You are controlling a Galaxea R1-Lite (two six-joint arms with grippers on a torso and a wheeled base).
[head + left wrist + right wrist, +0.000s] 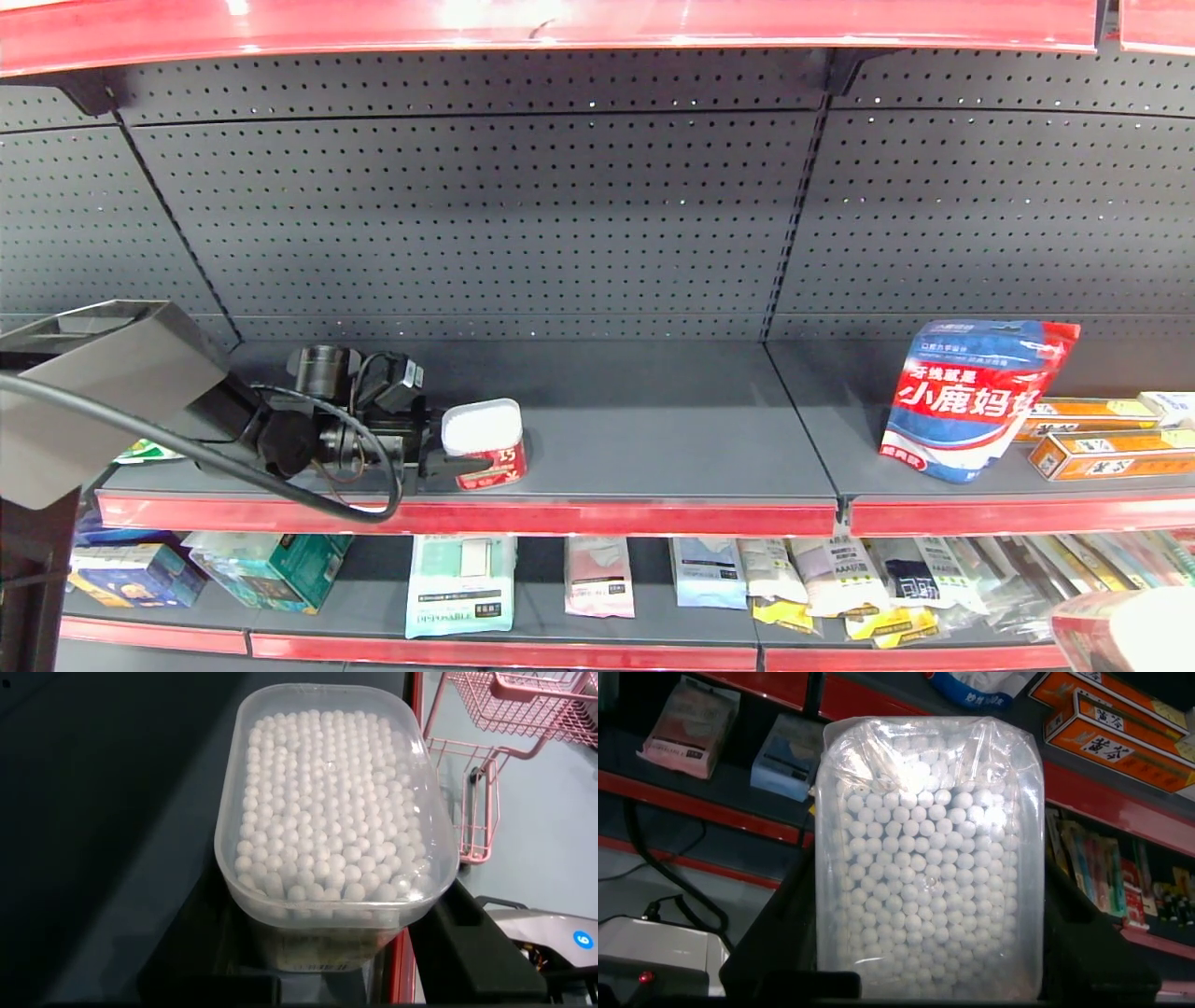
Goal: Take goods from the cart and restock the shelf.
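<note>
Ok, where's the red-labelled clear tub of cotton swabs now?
Head view: the tub is in the left gripper, at the red front edge of the grey shelf's left bay, well left of the blue-and-red pouch.

The left arm (140, 392) stretches forward, its left gripper (471, 453) clamped on a box (483, 434). The right gripper (929, 952), held low, clasps a second box (924, 849).

Two cotton swab tubs: shelf tub (483, 439) between left fingers (457, 464), wrapped tub (920, 849) between right fingers (1088, 943). One blue-red pouch (971, 397), well right of left fingers. Two orange boxes (1111, 455) just beyond it. One pink cart (505, 728) behind left fingers.
</note>
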